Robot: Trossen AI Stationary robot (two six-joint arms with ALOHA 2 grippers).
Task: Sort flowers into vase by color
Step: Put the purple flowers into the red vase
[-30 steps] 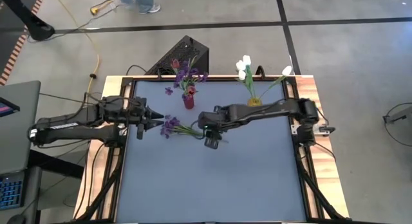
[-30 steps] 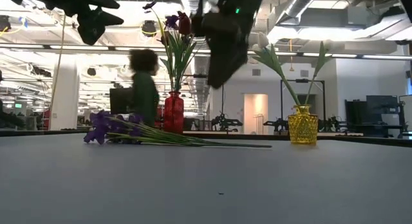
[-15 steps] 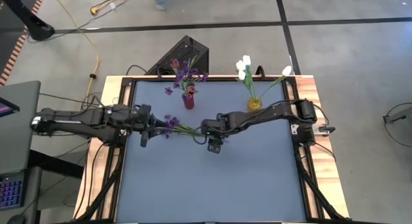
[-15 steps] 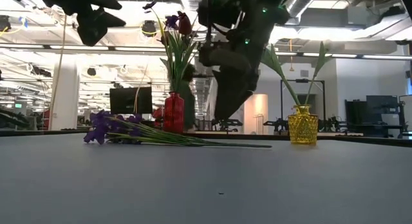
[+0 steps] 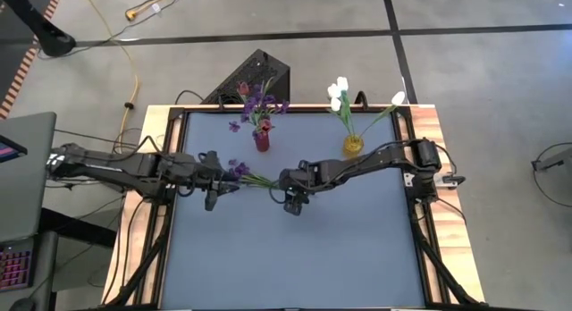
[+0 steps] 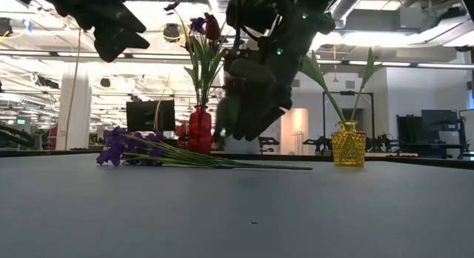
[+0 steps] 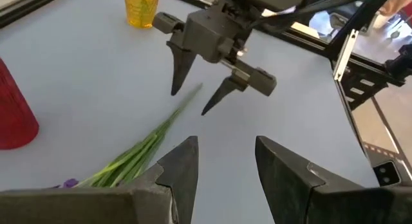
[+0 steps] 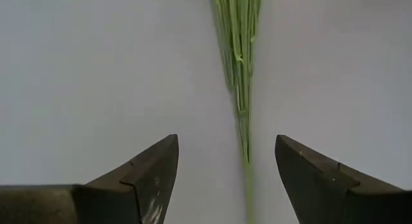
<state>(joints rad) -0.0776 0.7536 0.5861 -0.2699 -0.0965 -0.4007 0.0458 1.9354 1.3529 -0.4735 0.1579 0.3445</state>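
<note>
Right gripper [image 7: 196, 100] open astride purple flower [image 5: 238, 172] stem

- Both arms dark, near-black, jointed tube links.
- Right gripper [image 7: 198, 102]: grey boxy head, two tapered pointed black fingers.
- Left gripper [image 7: 225, 163]: wedge-shaped dark fingers.
- Small green lights on the right arm's wrist housing.

Left gripper [image 7: 225, 163] with fingers spread apart, hovering above the grey table [image 7: 84, 69]. Just beyond, right gripper [image 7: 196, 98] pointing down with fingers parted, straddling the thin tip of a green flower stem [image 7: 151, 143] lying flat. Small purple bit [image 7: 67, 183] at the stem's nearer end. Red vase [image 7: 14, 111] close by to one side. Yellow vase [image 7: 141, 8] farther off, behind the right gripper.
</note>
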